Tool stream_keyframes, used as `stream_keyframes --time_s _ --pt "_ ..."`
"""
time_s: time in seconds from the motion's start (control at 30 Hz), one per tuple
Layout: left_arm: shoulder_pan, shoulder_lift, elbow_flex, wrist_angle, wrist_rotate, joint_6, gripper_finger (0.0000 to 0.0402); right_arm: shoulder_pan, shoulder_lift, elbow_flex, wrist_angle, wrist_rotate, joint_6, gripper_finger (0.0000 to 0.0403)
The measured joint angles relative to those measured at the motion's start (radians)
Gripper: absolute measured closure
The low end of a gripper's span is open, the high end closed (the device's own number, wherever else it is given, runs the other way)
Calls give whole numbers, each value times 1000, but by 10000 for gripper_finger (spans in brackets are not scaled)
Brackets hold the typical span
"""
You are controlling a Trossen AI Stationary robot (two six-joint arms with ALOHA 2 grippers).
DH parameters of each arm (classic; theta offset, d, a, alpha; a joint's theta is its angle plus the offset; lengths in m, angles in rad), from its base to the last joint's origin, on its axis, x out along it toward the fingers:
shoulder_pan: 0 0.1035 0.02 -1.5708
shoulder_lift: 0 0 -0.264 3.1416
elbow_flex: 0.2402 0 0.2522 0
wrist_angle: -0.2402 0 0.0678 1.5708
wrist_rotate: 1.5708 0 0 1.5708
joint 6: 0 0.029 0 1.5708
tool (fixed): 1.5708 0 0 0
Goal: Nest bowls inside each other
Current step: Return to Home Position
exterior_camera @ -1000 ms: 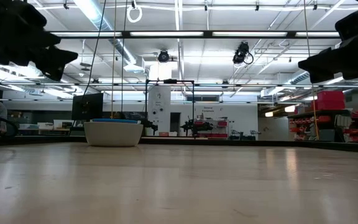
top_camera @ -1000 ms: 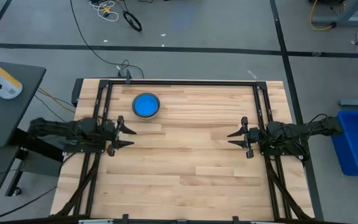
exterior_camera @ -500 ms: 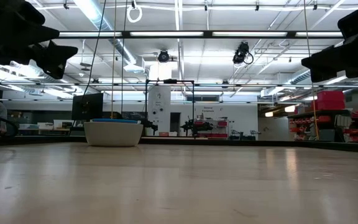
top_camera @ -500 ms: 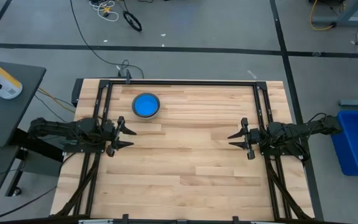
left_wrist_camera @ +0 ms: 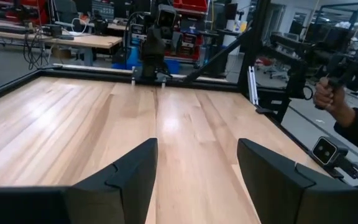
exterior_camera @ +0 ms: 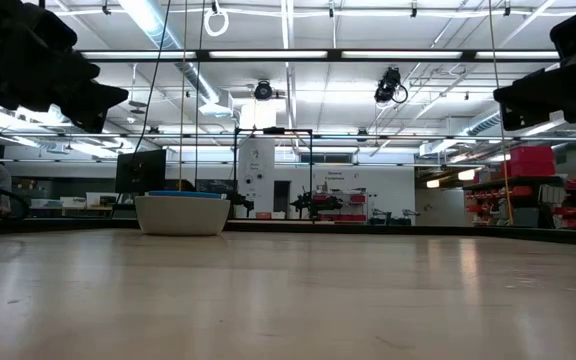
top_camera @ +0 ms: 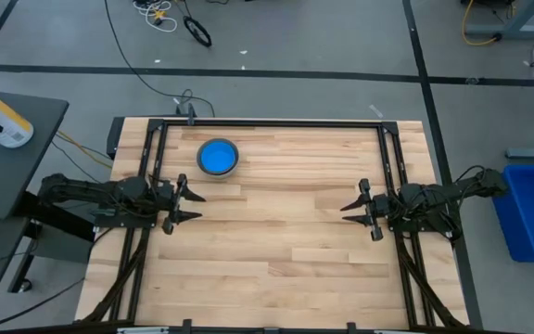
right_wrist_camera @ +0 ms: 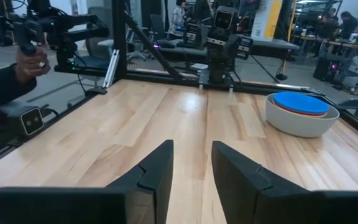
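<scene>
From above: the bowls (top_camera: 218, 157) sit as one nested stack on the far left part of the wooden table (top_camera: 276, 269), well clear of both arms. All you really see is the light blue bowl (top_camera: 217, 156) on top, with a thin rim of the grey bowl (top_camera: 235, 165) around it. The left gripper (top_camera: 196, 206) hangs over the table's left side and the right gripper (top_camera: 346, 212) over the right side, facing each other across bare planks. Both have their fingers spread and nothing in them.

Low view: the stack sits flat on the table, left of centre. The grey one is a smooth, round, shallow tub with a sliver of blue poking over its rim. The arms are just dark shapes in the top corners, up off the table.

Left wrist: its two dark, angular fingers (left_wrist_camera: 129, 180) stand wide apart, with only pale wood grain between them. A person's hand (left_wrist_camera: 327, 98) grips a dark handle beyond the table edge.

Right wrist: its fingers (right_wrist_camera: 155, 167) are closer together but there's a clear gap, and they hold nothing. The stack sits off to one side, grey outside, a red rim (right_wrist_camera: 298, 112) just under the light blue top. The plastic looks matte.
</scene>
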Motion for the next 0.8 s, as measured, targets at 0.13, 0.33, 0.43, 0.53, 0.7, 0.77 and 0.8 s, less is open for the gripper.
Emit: stream_keyframes --time_s 0.13,0.33,0.43,0.53,0.7,0.77,0.8 --pt "0 -2 0 0 -3 3 171 0 0 0 3 1 0 282" --pt "14 -3 -1 2 -18 11 171 0 0 0 1 1 5 285" --pt "42 -3 -1 3 -19 1 171 0 0 0 0 1 11 282" --pt "84 -3 -1 3 -19 -3 171 0 0 0 0 1 11 279" --pt "145 -3 -1 5 18 -5 171 0 0 0 0 0 11 277" --pt "156 -3 -1 6 21 -5 171 0 0 0 0 0 11 279" --pt "158 -3 -1 6 22 -5 171 0 0 0 0 0 11 280"
